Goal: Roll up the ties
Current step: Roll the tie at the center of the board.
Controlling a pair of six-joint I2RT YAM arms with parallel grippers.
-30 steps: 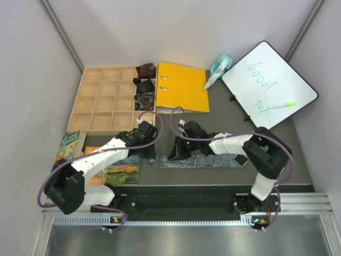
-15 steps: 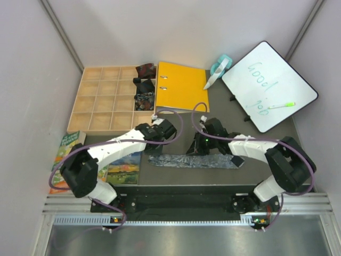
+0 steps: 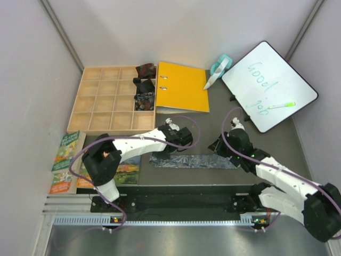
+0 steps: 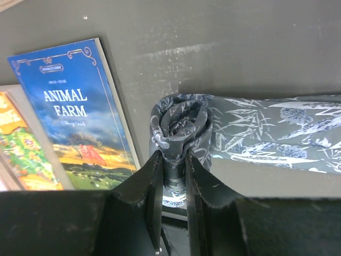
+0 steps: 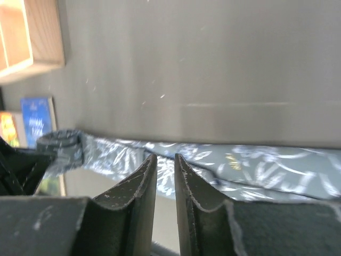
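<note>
A silvery grey-blue patterned tie (image 3: 200, 161) lies flat along the dark table near the front. Its left end is wound into a small roll (image 4: 178, 124). My left gripper (image 4: 173, 156) is shut on that roll; in the top view it (image 3: 162, 153) sits at the tie's left end. My right gripper (image 5: 165, 156) is shut to a narrow slit and empty, hovering above the tie's middle (image 5: 240, 160), with the roll (image 5: 66, 149) to its left. In the top view the right gripper (image 3: 216, 146) is just behind the tie's right part. Three small dark rolled ties (image 3: 144, 85) sit in the tray's right column.
A wooden compartment tray (image 3: 101, 101) stands at the back left, a yellow binder (image 3: 181, 85) beside it. A whiteboard (image 3: 269, 85) with a green marker (image 3: 281, 105) and a tape dispenser (image 3: 218, 68) are back right. Books (image 3: 66, 152) lie front left, one Animal Farm (image 4: 74, 122).
My left gripper has stayed at the tie's left end. My right arm has pulled back to the right, off the tie's middle.
</note>
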